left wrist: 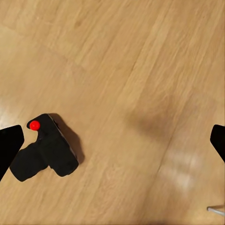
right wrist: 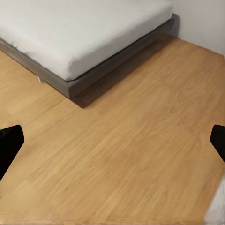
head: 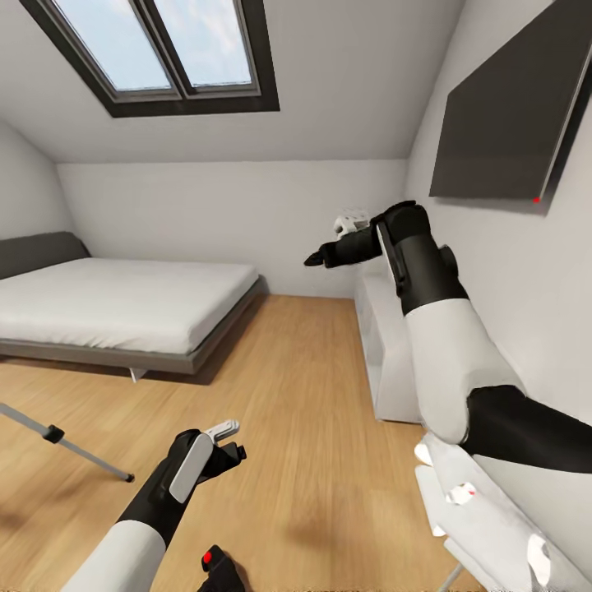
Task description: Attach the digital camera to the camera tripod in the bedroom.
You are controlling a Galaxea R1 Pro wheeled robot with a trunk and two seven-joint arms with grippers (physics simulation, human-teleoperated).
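Lying on the wood floor (head: 329,427) at the head view's bottom edge, the digital camera (left wrist: 44,150) sits below the left pincer (head: 234,444), spread open. Right pincer (head: 313,260) is raised, open, toward the bed (head: 115,312). One tripod leg (head: 66,444) slants nearby.

An attic bedroom in a home: a grey-framed white bed (head: 115,308) on light wood floor (head: 312,427), beneath a sloped white ceiling with a dark-framed skylight (head: 164,53).
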